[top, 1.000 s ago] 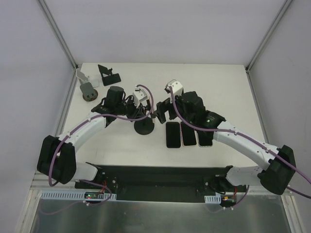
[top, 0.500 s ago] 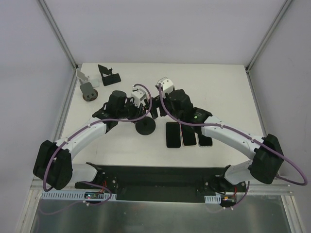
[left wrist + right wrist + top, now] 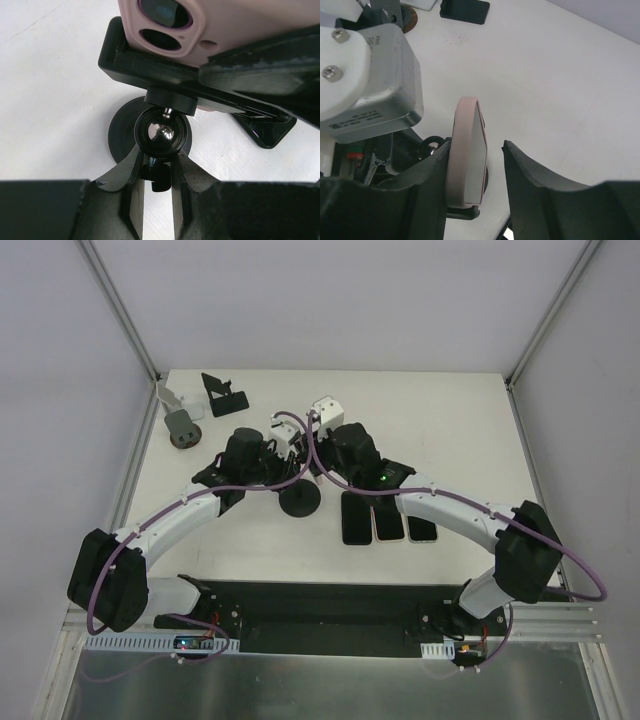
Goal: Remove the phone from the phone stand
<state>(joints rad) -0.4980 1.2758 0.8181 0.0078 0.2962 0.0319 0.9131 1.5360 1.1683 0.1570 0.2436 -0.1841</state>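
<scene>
The right arm has swung left, off the row of three dark phones (image 3: 388, 518) lying flat on the white tabletop (image 3: 450, 420), and in to the stand; its jaws have drawn in from wide; the left arm has hardly shifted.

The pale pink phone with the twin camera lenses (image 3: 467, 160) sits in the cradle of the black ball-jointed phone stand (image 3: 130, 65), whose round base rests on the tabletop just left of the row. The cradle holds only this phone.

The left gripper (image 3: 159, 165) has its jaws pinching the stand's stem just under the ball joint, bracing it.

The right gripper (image 3: 475, 143) straddles the phone, which shows edge-on in the right wrist view, its thin dimension lying across the jaws. The finger on the back face looks to be touching; the one on the screen side stands apart, so the jaws are not yet pressed onto the phone.

The phone's long axis seems to run along the cradle bar, though I cannot fix it. The right arm is the one placed to take it. A judgement only: the jaws need to meet both faces, then lift the phone clear of the cradle's lower lip.

A grey stand (image 3: 178, 418) and a black stand (image 3: 225, 395) sit well apart, at the far left.
</scene>
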